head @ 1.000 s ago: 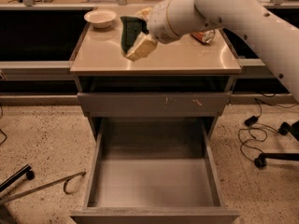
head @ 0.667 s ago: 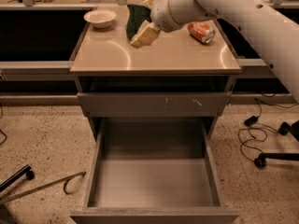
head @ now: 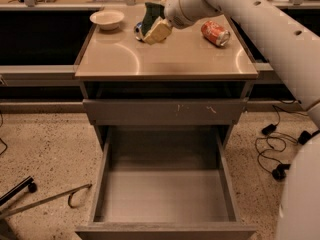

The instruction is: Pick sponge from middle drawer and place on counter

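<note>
At the far edge of the surface (head: 165, 59) the gripper (head: 154, 25) hangs, fingers (head: 159, 31) clamped on the sponge (head: 149, 13); dropped from here, it could bounce into the bowl (head: 107, 19) or off the back.

White arm (head: 260, 24) reaches from the right, gripper (head: 154, 26) (clamped on the sponge (head: 149, 14)) at top centre.

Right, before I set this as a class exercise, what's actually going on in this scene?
A one-armed robot is handling a sponge. Its gripper, reaching in from the right of the picture, is shut on the sponge and holds it over the back of the counter, between a white bowl and a red can lying on its side. The sponge does not touch the surface. Below, a drawer stands pulled out. The sponge is not yet released.
</note>
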Available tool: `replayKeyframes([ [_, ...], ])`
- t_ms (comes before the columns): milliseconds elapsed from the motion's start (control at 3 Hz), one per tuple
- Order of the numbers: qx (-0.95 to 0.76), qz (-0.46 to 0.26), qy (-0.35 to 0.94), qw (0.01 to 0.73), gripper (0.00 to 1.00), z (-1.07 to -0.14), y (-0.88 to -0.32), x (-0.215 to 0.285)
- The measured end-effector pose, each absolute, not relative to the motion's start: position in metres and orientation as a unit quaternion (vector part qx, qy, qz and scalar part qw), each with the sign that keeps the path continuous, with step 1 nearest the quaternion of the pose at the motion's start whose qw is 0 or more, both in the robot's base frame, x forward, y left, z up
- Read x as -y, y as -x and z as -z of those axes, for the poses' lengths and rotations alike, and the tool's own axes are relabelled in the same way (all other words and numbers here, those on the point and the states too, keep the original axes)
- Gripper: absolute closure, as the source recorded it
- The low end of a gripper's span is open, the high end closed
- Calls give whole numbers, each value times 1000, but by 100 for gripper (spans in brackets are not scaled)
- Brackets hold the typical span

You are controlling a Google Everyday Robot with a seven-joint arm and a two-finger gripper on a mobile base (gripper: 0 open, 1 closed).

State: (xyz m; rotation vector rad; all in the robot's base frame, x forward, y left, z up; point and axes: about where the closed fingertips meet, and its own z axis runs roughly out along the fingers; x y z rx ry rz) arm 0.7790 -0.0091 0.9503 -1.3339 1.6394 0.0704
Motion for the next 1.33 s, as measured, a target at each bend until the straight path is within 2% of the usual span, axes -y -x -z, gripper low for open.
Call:
replayKeyframes([
  [1333, -769, -81, 481, 413, 100, -864, -799, 26],
])
